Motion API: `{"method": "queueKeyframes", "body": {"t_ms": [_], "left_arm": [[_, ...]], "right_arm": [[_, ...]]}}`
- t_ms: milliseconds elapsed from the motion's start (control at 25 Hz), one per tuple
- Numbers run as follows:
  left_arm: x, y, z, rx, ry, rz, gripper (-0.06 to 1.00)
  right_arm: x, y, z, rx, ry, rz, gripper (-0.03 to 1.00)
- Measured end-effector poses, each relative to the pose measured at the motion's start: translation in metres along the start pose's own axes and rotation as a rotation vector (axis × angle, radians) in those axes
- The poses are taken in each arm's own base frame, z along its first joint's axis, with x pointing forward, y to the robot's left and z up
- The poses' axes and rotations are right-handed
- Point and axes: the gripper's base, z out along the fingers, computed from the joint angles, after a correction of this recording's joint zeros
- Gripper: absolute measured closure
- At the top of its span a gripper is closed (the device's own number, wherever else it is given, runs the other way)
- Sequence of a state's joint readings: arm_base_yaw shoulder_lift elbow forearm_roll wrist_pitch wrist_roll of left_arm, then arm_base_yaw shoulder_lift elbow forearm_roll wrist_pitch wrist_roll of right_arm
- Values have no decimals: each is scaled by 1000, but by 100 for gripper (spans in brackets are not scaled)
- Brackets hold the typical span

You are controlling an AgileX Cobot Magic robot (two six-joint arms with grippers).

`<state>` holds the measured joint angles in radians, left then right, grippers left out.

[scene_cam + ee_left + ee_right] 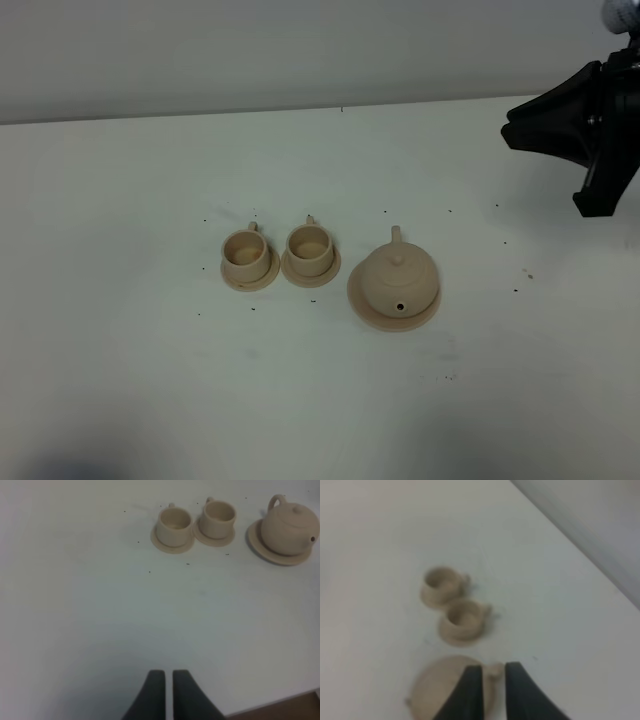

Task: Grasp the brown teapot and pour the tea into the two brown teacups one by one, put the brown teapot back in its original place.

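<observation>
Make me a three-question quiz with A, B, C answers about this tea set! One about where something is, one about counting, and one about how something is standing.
1. Where does the teapot stand?
A. on the big saucer
B. inside a cup
C. on the bare table

2. How many teacups are there?
A. one
B. two
C. four

3. How are the teacups standing?
A. upright
B. tipped over
C. stacked on each other

Answers:
1 A, the saucer's rim shows around the pot.
2 B, two sit side by side.
3 A, both open tops face up.
</observation>
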<state>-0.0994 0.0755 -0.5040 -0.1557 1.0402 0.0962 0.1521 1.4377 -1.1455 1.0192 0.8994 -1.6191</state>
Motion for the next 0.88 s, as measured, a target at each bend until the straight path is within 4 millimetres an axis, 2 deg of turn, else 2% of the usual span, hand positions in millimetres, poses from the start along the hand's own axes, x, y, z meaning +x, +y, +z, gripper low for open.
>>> {"method": "queueKeyframes", "body": {"t_ms": [160,280,400,480,640,800,880], "left_arm": [[0,0,0,0,0,0,89],[0,0,0,0,0,0,89],[0,0,0,0,0,0,89],[0,0,0,0,0,0,88],[0,0,0,0,0,0,88],[0,0,0,0,0,0,88],[0,0,0,0,0,0,88]], "right_arm": [[22,-50,19,276,182,-147,84],[30,-84,21,577,237,-221,83],[35,-101,29,632,295,-347,83],[41,-104,41,549,331,-437,83],[57,-92,76,150,328,-581,83],[55,-72,100,-236,357,-749,83],[45,-60,107,-362,397,-857,83]]}}
